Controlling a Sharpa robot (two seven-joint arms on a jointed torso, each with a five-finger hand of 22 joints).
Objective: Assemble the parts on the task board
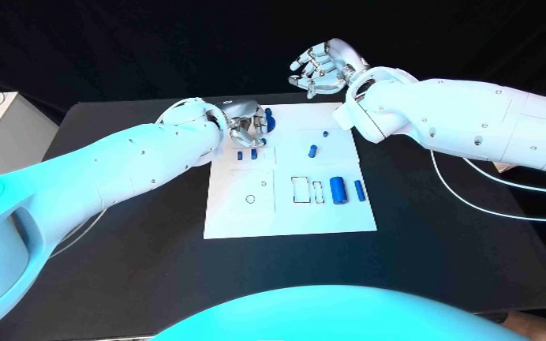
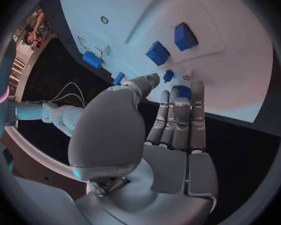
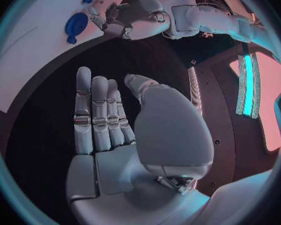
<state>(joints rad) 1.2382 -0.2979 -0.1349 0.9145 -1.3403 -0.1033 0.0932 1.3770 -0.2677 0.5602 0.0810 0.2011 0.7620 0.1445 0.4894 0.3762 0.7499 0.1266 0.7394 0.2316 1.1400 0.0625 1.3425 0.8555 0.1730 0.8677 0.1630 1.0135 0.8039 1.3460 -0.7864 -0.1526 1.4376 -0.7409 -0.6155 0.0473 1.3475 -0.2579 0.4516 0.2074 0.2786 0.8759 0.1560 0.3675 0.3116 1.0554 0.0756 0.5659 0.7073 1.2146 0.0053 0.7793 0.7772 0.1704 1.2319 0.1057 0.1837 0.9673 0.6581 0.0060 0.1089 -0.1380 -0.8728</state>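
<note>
The white task board [image 1: 239,215] lies mid-table with several blue parts on it: a thick cylinder [image 1: 338,189], a thinner one [image 1: 360,190] and a small piece [image 1: 313,151]. My left hand [image 1: 244,123] hovers over the board's far left corner, fingers stretched out together over a round blue part [image 2: 182,91], thumb beside a small blue piece [image 2: 168,75]. I cannot tell whether the fingertips touch either piece. That round part [image 3: 76,25] lies on the board beside the left hand [image 3: 131,10]. My right hand [image 1: 323,68] is raised beyond the board's far edge, open and holding nothing.
Two blue blocks [image 2: 185,36] [image 2: 157,52] sit on the board just past my left fingertips. Outlined slots [image 1: 301,189] and small holes [image 1: 250,198] mark the near half. A pale box [image 1: 9,120] stands at the table's left edge. White cables [image 1: 455,187] trail at the right.
</note>
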